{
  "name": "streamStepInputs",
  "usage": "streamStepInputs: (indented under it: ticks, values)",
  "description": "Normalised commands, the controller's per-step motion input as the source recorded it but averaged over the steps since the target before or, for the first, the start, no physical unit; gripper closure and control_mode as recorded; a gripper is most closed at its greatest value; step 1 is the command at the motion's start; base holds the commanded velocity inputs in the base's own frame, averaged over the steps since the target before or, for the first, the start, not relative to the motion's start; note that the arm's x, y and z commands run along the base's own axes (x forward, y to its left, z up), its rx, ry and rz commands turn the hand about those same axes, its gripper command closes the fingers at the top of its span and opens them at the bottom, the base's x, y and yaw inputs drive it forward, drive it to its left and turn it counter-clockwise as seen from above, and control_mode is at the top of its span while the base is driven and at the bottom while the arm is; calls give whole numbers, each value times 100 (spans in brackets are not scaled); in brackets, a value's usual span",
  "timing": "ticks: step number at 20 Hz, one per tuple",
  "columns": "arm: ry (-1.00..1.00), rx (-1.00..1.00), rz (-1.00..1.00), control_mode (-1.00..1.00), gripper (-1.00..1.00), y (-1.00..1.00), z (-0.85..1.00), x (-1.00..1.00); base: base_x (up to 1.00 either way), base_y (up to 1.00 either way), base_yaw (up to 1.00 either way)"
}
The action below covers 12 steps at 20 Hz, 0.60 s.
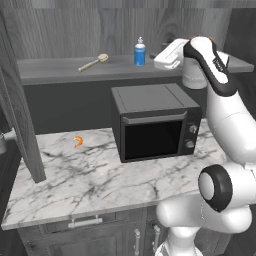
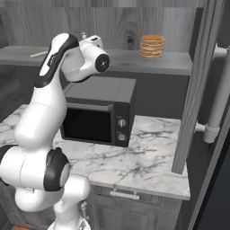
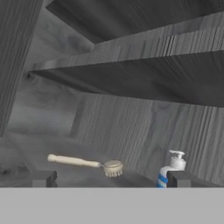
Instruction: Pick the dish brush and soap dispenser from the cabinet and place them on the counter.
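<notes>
So the claw (image 3: 111,178) is up at cabinet (image 1: 55,30) height, spread about as wide as it goes and holding nothing. In the hand view both dark fingertips (image 3: 43,178) poke up from the bottom with a big gap between them.

The dish brush (image 3: 85,163) lies flat on the grey inner shelf (image 1: 60,70), ahead of the claw and sitting in that gap, closer to the left tip, with its round pale head pointing toward the right tip. No contact with either finger.

The soap dispenser (image 3: 170,171) stands upright on the same shelf, just behind the right fingertip from the hand camera's angle, partly hidden by it. From the left base view the blue bottle is just beside the white hand, to its left, and the brush is further out on that same side.

Below the claw there's a black microwave (image 1: 155,122) on the marble worktop (image 1: 85,175), plus a little orange curled thing (image 1: 78,141) well off to the left of it. A stack of tan discs (image 2: 152,46) sits on the shelf on the other side of the arm.
</notes>
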Motion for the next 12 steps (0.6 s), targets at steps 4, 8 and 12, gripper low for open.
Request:
streamStepInputs:
  ticks: [4,8,12]
  values:
    - [2,1,0,-100,-100,0,0,26,0,0,0]
    - [1,2,0,-100,-100,0,0,26,0,0,0]
    - [1,1,0,-100,-100,0,0,29,0,0,0]
